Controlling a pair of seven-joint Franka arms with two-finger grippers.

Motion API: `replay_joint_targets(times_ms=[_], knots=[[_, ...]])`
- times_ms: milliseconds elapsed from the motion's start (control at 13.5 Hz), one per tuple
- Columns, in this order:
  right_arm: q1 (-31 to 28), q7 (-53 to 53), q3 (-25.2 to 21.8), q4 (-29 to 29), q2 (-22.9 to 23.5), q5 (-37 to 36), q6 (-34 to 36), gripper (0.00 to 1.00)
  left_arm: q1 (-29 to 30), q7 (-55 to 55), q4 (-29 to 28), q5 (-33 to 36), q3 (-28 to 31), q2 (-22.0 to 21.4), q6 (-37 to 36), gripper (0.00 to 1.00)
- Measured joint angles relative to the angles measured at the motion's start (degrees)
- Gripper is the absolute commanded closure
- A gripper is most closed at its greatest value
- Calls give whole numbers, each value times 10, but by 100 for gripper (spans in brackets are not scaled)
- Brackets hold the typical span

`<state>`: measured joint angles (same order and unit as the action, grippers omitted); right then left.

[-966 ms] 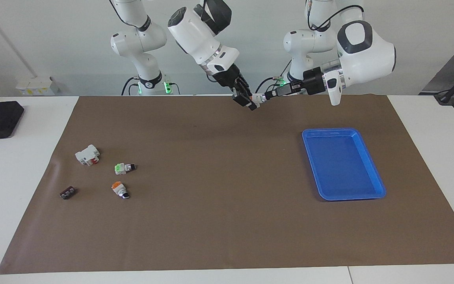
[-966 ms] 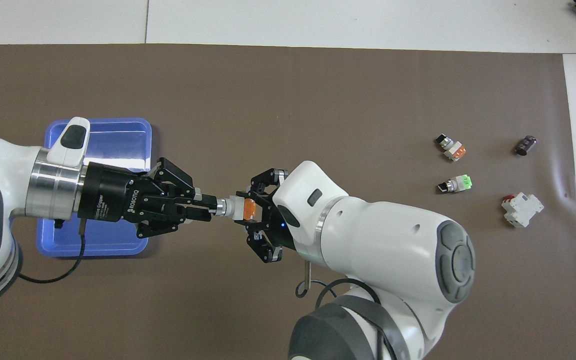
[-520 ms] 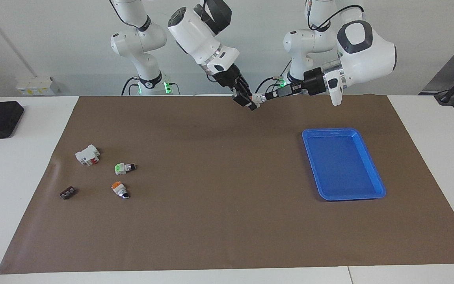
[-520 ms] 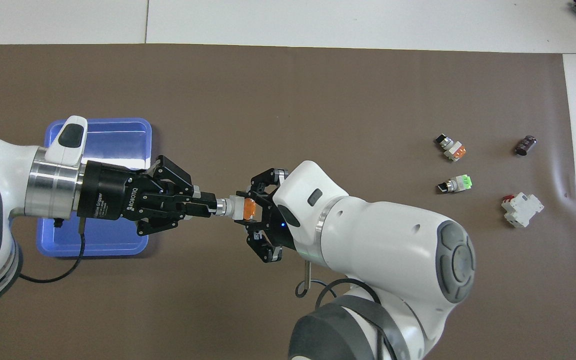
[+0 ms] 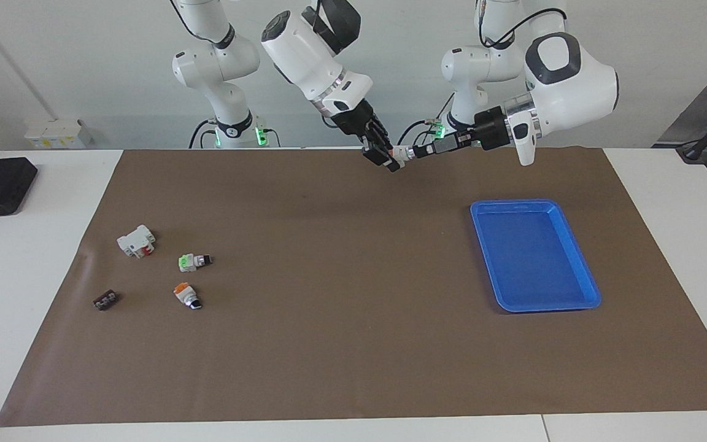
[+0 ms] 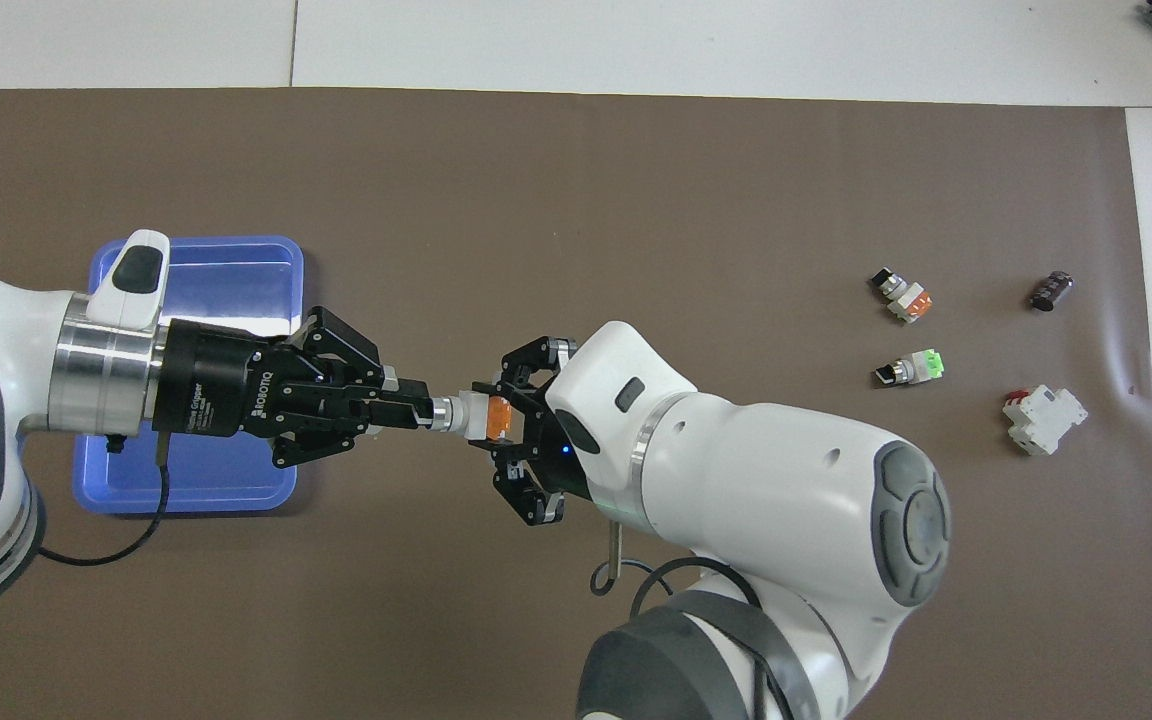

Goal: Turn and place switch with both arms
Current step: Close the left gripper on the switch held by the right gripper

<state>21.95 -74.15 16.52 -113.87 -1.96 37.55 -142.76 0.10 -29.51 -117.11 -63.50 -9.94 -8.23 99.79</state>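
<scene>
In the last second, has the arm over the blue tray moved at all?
Yes, slightly. In the overhead view the left arm's wrist has drawn back just a touch over the blue tray, while the left gripper keeps its grip on the switch.

The switch point(image 6: 469, 414), orange block, white body, lies level in midair between both hands.

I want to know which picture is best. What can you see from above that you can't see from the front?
Only the overhead view shows the orange block of the switch held between the two claws, and the left claw covering part of the tray. Only the facing view shows the arms' bases and the whole tray. Both show the right claw and the loose parts on the mat.
</scene>
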Motion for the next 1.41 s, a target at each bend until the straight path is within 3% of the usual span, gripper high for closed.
replay_joint_targets(times_ms=[372,966,1412], knots=[[0,1,-1,0,0,0,-3,100,0,0,-1,-1,0,0,4,100],[-1,1,-4,-1,0,0,-3,100,-11,18,-1,0,1,-1,21,100],[-1,1,-4,-2,0,0,-2,100,-13,154,-1,0,1,-1,23,100]])
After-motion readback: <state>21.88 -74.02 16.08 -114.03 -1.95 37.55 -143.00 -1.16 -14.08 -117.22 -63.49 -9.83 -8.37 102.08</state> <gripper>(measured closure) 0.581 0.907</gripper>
